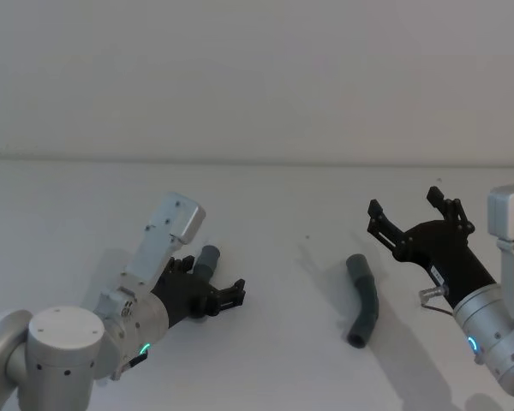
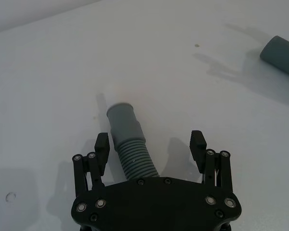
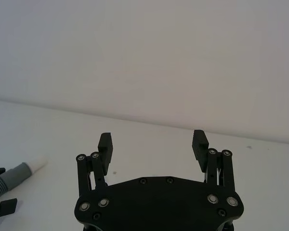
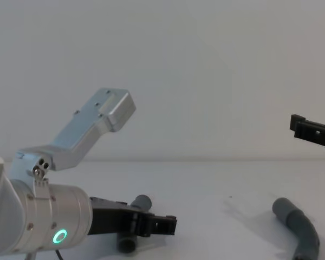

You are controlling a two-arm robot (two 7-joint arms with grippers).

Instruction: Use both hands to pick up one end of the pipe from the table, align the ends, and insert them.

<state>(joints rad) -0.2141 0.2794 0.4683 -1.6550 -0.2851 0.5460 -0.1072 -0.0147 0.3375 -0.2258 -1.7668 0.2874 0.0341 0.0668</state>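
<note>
Across the table (image 1: 265,205) I have plenty of bare white surface. There is a wide gap between the two pipe pieces, and more room back to the far edge, where the wall (image 1: 257,77) begins.

On my left, the left gripper (image 1: 214,281) sits low over the surface with its jaws spread wide. It straddles the left piece (image 2: 134,156) without pinching it, and the hose runs nearer one finger than the other. That piece is dark grey and ribbed. It ends in a smooth grey cuff (image 2: 123,118), pointing away from the gripper toward the far edge. From the chest view I cannot tell whether that cuff end rests on the table or is lifted.

The right piece (image 1: 364,301) lies free on the table, right of centre and well apart from the first. It is a short curved hose with a smooth cuff at its near end.

The right gripper (image 1: 404,204) hangs above and behind that piece, toward the table's right side. Its jaws are released wide with nothing between them, clear of the surface.
</note>
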